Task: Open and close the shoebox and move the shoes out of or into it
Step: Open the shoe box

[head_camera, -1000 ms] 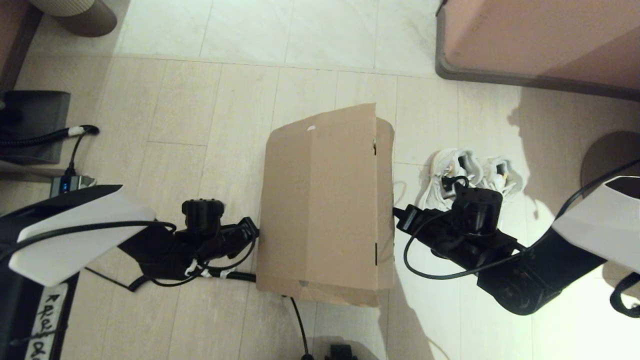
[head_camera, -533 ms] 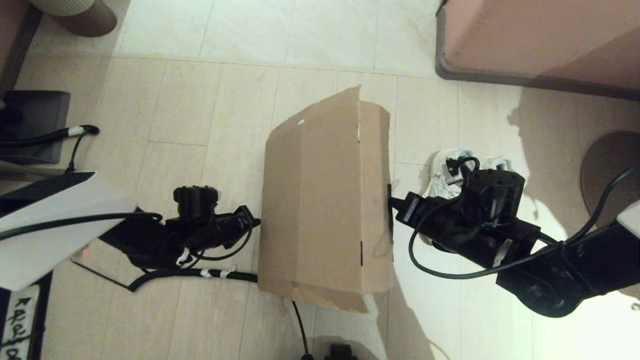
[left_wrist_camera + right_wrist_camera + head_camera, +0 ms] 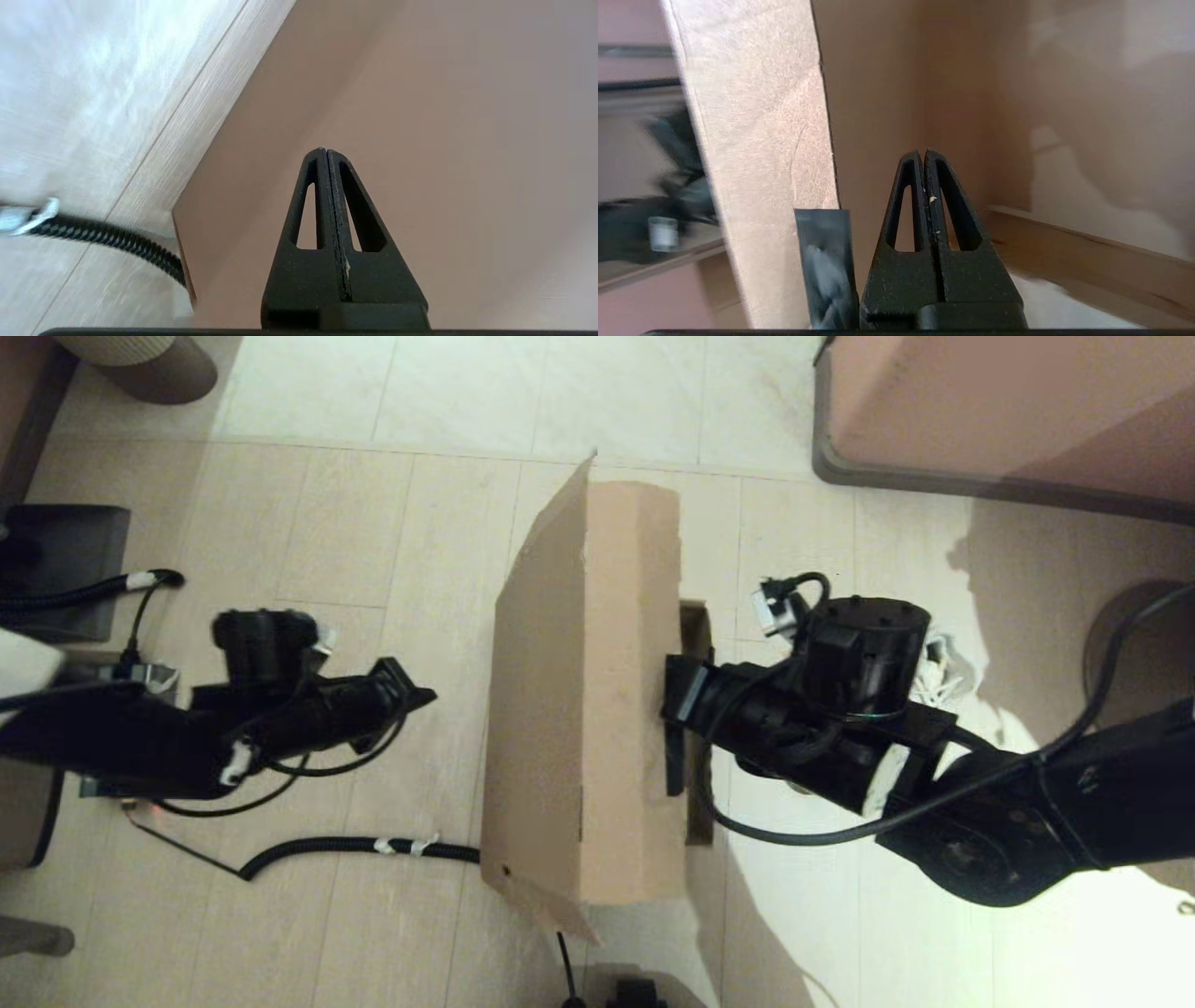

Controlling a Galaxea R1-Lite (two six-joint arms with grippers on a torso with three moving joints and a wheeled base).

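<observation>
Pressing under the shoebox [image 3: 579, 709] lid's taped edge, right fingers [image 3: 674, 695] closed; left fingers [image 3: 415, 695] closed, apart.

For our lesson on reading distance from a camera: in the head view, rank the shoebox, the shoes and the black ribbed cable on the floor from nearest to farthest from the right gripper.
1. Shoebox: the right gripper is at its raised lid.
2. Shoes: behind the right arm, mostly hidden.
3. Black ribbed cable: on the floor beyond the box, on the left.
</observation>
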